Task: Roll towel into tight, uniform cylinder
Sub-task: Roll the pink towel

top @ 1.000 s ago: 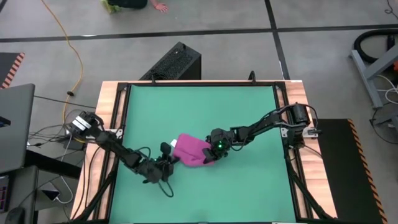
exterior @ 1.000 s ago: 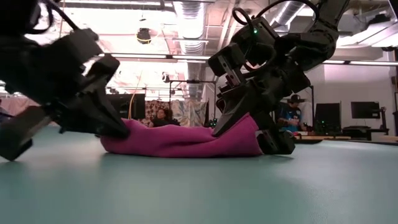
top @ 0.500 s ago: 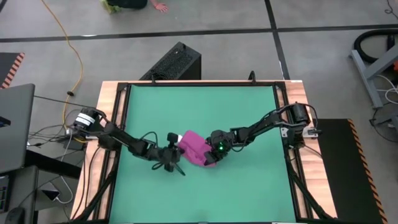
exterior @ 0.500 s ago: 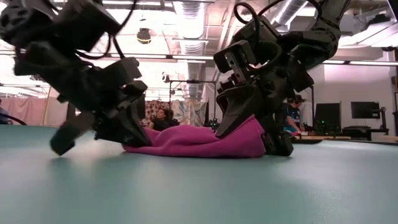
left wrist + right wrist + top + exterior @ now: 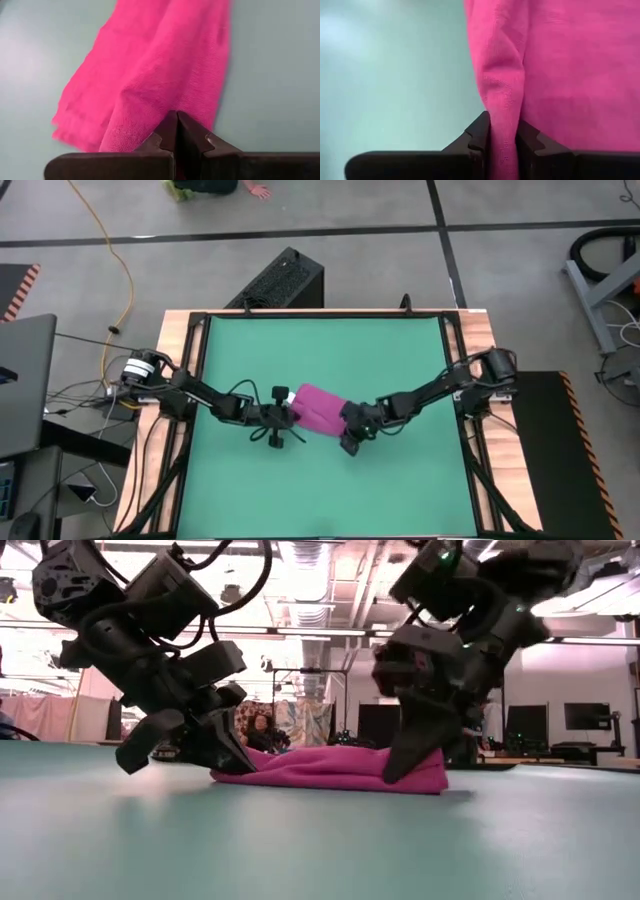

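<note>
Towel: the magenta towel (image 5: 318,409) lies in a loose, flattened bundle on the green mat (image 5: 330,350), near the middle of the table (image 5: 178,330), between the two claws.
Towel shape: in the low view the towel (image 5: 335,768) is low and long, not a round cylinder; it rests flat on the mat.
Left claw: the left claw (image 5: 287,420) is at the towel's end nearest the left arm, low over the mat. Its fingers are pressed together.
Left claw, wrist view: the two dark fingertips (image 5: 176,129) meet with no gap, and their tips touch the towel (image 5: 155,70) edge. I cannot tell if any cloth is caught between them.
Right claw: the right claw (image 5: 345,427) is at the opposite end of the towel, tilted down onto it.
Right claw, wrist view: a fold of the towel (image 5: 545,65) passes between the two fingers (image 5: 479,132), which stand slightly apart with the pink cloth filling the gap. So it is clamped on the towel.
Low view: the left claw (image 5: 228,758) touches one end of the bundle, the right claw (image 5: 412,755) presses on the other end.
Room: a person (image 5: 262,730) sits far behind the table.
</note>
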You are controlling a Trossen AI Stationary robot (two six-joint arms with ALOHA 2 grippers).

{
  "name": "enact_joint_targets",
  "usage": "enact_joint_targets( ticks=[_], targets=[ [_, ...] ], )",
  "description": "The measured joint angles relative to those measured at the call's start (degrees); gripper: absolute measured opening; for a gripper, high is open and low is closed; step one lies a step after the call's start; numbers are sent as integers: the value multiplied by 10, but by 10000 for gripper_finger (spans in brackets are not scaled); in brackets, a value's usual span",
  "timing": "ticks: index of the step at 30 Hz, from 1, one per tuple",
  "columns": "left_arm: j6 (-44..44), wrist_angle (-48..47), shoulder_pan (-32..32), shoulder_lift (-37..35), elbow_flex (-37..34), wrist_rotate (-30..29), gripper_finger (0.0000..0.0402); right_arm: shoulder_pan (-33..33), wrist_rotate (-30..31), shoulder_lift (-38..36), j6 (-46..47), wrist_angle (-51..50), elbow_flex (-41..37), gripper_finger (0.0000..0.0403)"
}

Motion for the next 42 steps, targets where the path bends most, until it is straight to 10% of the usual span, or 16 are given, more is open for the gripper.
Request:
enact_joint_targets(
  ticks=[12,22,42],
  targets=[
    [-29,-10,1,0,0,7,0,92,169,-62,-45,-80,1,78],
    [-47,-8,2,0,0,16,0,203,451,-46,-37,-48,2,68],
    [-76,1,1,0,0,40,0,289,511,-37,46,-84,23,20]
  ],
)
